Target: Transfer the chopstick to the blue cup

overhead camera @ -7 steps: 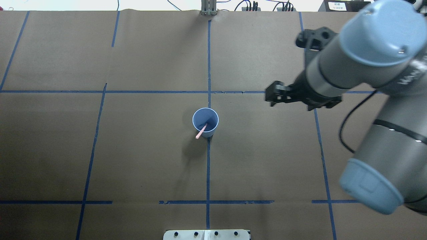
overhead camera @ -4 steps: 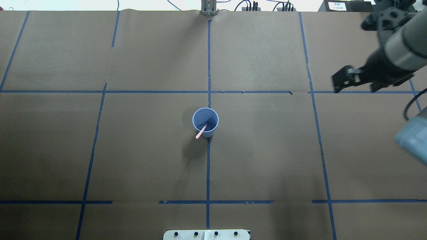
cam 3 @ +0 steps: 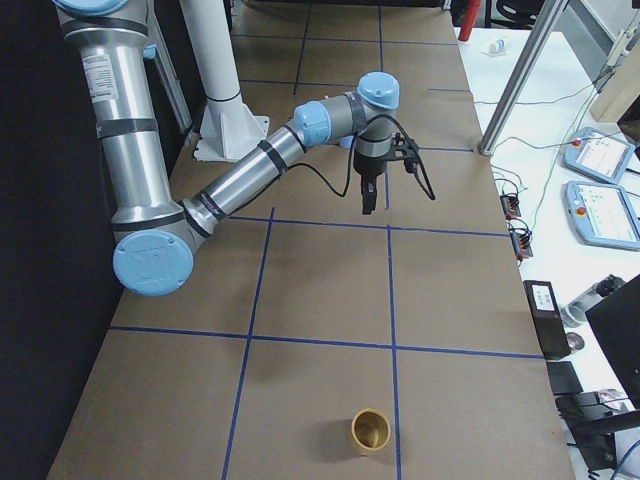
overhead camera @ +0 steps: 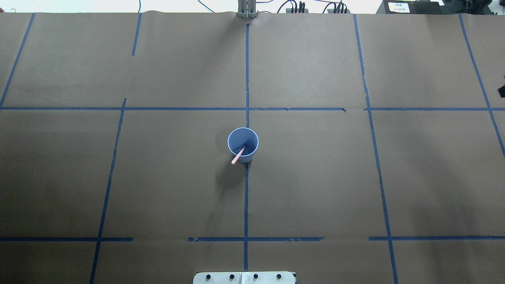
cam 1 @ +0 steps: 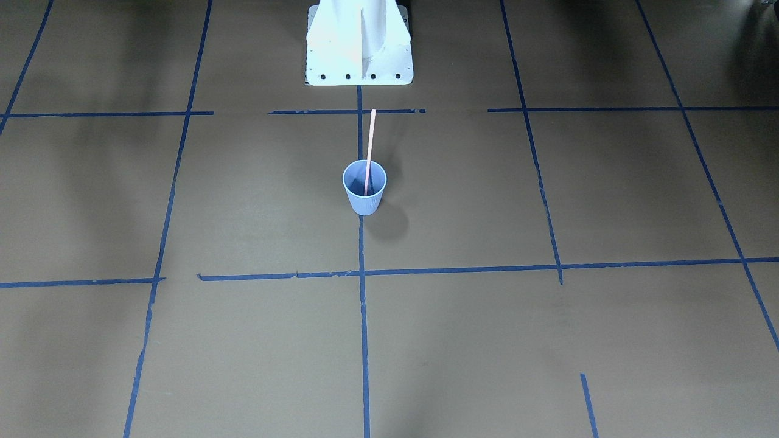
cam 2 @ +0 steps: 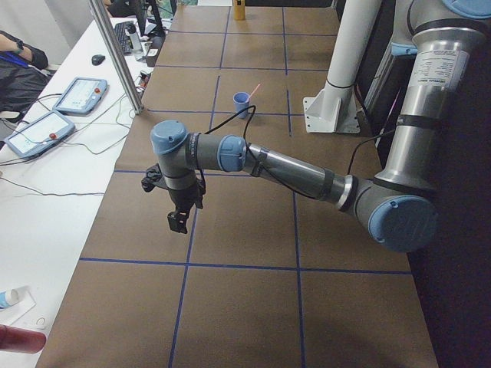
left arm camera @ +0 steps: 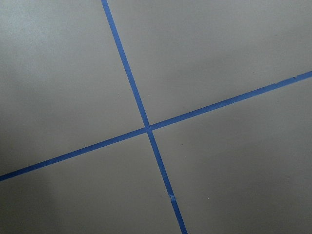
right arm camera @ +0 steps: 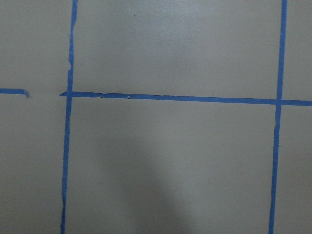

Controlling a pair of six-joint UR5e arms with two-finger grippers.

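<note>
At table centre, blue cup [overhead camera: 243, 145] holds chopstick [overhead camera: 238, 156], leaning toward 7 o'clock overhead. Left gripper [cam 2: 178, 223]: wide open; right gripper [cam 3: 367, 203]: opening cannot be told.

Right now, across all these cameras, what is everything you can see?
table: one, covered in brown paper, filling most views.
tape lines: several, dark blue, gridding the table.
blue cup: one, light blue, upright near the middle.
chopstick: one, salmon pink, standing tilted inside the blue cup.
gold cup: one, golden, upright near the end on the robot's right.
control tablets: two, grey, beside the table.
base mount: one, white, at the robot's edge.
left gripper: one, black, pointing down; wide open.
right gripper: one, black, pointing down; open or shut, cannot tell.
</note>
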